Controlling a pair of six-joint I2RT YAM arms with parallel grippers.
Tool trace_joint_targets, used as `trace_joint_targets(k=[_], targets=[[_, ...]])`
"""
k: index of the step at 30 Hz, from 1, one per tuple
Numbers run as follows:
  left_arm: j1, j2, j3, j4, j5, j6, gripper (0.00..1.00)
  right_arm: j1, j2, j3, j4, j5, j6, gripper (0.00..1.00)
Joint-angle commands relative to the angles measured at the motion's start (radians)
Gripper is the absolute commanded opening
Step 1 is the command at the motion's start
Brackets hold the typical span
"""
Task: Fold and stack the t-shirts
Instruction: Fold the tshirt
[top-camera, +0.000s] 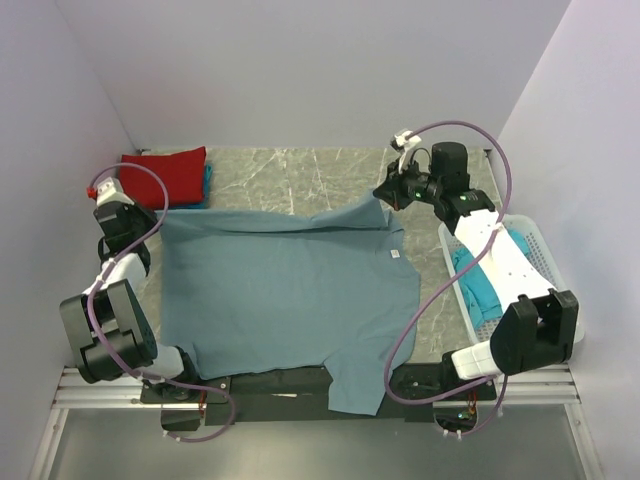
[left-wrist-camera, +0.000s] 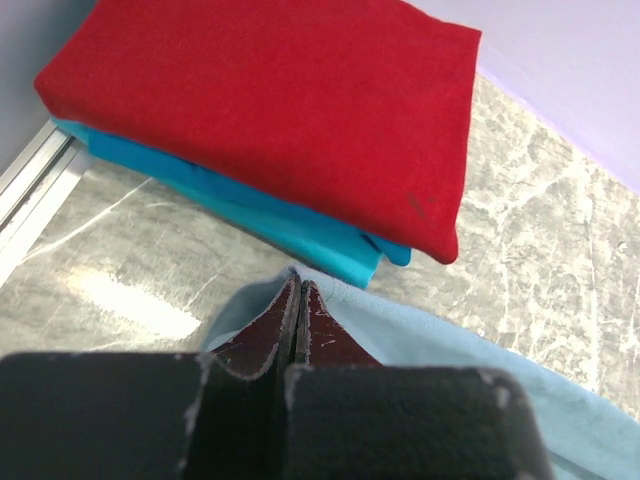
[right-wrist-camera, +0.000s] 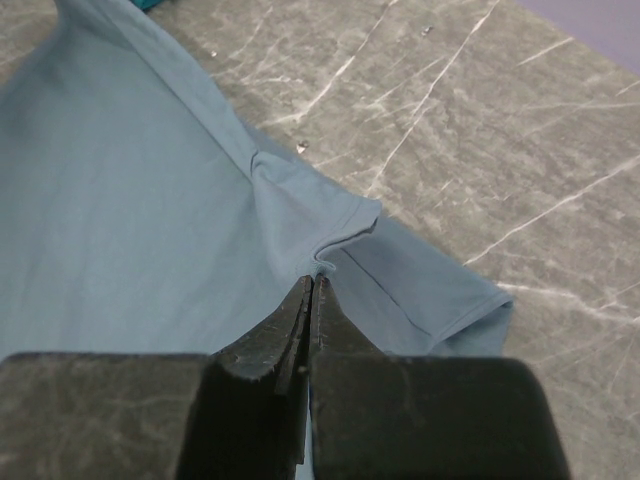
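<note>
Upper left of my top view: a folded red t-shirt (top-camera: 165, 172) lies on a turquoise t-shirt (left-wrist-camera: 250, 205). Just below them, my left pincer (left-wrist-camera: 298, 305) is clenched on the far left corner of the slate-blue t-shirt (top-camera: 290, 290), which is spread across the middle of the desk (top-camera: 300, 170). Upper right, my right pincer (right-wrist-camera: 312, 290) pinches its far edge by the sleeve. At the right edge, teal t-shirts (top-camera: 480, 285) lie in a white basket (top-camera: 538, 245).

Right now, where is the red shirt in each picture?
Top external: red shirt folded, far left corner.
Left wrist: fills the upper picture, atop a turquoise shirt.
Right wrist: not in it.
Shared landmark: the blue shirt, in all three.
</note>
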Motion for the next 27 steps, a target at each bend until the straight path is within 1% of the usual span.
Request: trace_joint_targets(k=[1,17,27], targets=[[0.008,-0.038,-0.015,0.036,-0.027,0.003,0.00,0.004,-0.053,-0.011,0.015,-0.018,-0.022,0.00],[0.016,-0.085,-0.069,0.021,-0.084,-0.021,0.00,0.004,-0.130,-0.066,-0.016,-0.021,-0.043,0.00],[0.018,-0.038,-0.059,-0.031,-0.093,-0.046,0.00,0.007,-0.156,-0.114,-0.051,-0.028,-0.060,0.00]])
